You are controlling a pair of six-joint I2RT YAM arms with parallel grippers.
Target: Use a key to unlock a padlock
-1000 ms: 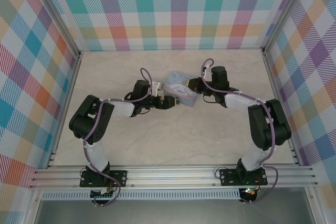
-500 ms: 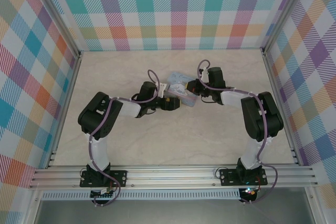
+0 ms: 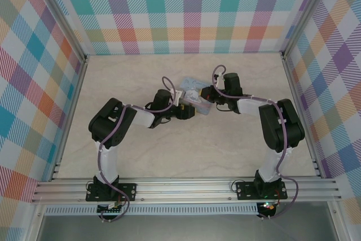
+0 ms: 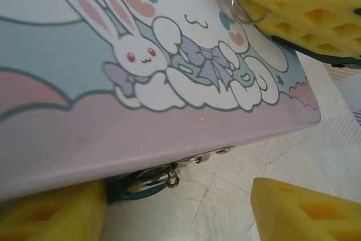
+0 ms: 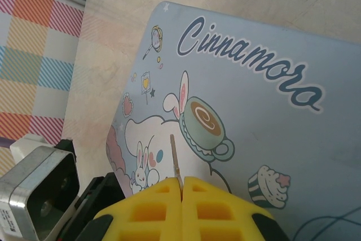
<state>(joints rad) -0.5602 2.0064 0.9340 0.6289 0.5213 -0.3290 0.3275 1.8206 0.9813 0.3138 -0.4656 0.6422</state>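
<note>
The padlock (image 4: 134, 188) hangs from the hasp on the front wall of the pastel cartoon tin (image 4: 169, 55), its blue body low under the lid edge and its silvery shackle (image 4: 151, 178) through the hasp. My left gripper (image 4: 177, 210) stands open around it, with the left finger (image 4: 53, 213) close beside the padlock and the right finger (image 4: 304, 210) well apart. My right gripper (image 5: 182, 187) is shut on the key (image 5: 175, 159), whose thin blade sticks out over the tin lid (image 5: 254, 117). The key's ring (image 4: 246, 13) shows beside the right gripper's fingers (image 4: 304, 9).
The tin (image 3: 193, 95) sits mid-table between my left gripper (image 3: 190, 111) and my right gripper (image 3: 206, 92). Plaid walls enclose the marbled table (image 3: 237, 145). The left wrist's camera housing (image 5: 36, 190) is close under the right gripper.
The left arm has pushed rightward toward the tin's front. The right gripper with the key shifted slightly down over the tin, then held still.
</note>
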